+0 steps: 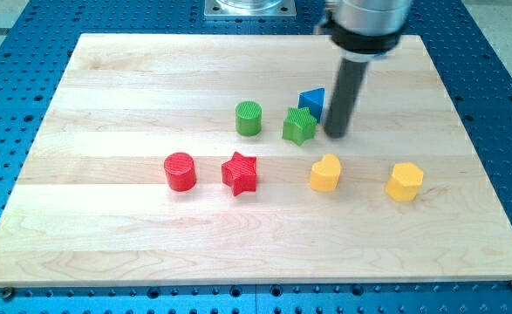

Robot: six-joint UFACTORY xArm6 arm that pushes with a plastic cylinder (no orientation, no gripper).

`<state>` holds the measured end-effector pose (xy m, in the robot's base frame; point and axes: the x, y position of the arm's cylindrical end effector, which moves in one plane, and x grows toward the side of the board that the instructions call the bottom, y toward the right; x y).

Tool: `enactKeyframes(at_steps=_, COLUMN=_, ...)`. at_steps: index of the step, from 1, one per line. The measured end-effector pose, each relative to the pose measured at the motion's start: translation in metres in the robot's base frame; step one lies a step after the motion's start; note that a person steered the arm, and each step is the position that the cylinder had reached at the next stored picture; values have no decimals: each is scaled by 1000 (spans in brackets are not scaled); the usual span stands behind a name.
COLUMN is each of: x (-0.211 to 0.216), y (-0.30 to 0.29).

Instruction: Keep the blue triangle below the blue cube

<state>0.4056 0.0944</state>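
Board (107,87): blue triangle (312,101) touching tip (335,133) left.

My tip (335,134) rests on the worktop (107,244) in the upper right of centre, just right of the blue triangle (312,102) and green star (299,126). A green cylinder (249,118) stands further left. Lower across the frame: red cylinder (180,171), red star (239,173), yellow heart (325,174), yellow hexagon (405,181).

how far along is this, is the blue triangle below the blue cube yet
Done: nothing I can confirm, since no blue cube shows anywhere on the board. In hand: my tip sits just right of the blue triangle, which is tucked behind the green star. Left: finding the cube, perhaps hidden behind the rod, then placing the triangle below it.
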Motion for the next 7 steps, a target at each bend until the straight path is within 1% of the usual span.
enactKeyframes(at_steps=1, x=-39, y=-20)
enactKeyframes(at_steps=2, x=-83, y=-25)
enactKeyframes(at_steps=3, x=-120, y=-60)
enactKeyframes(at_steps=4, x=-140, y=-110)
enactKeyframes(at_steps=5, x=-137, y=-70)
enactKeyframes(at_steps=6, x=-134, y=14)
enactKeyframes(at_steps=7, x=-133, y=79)
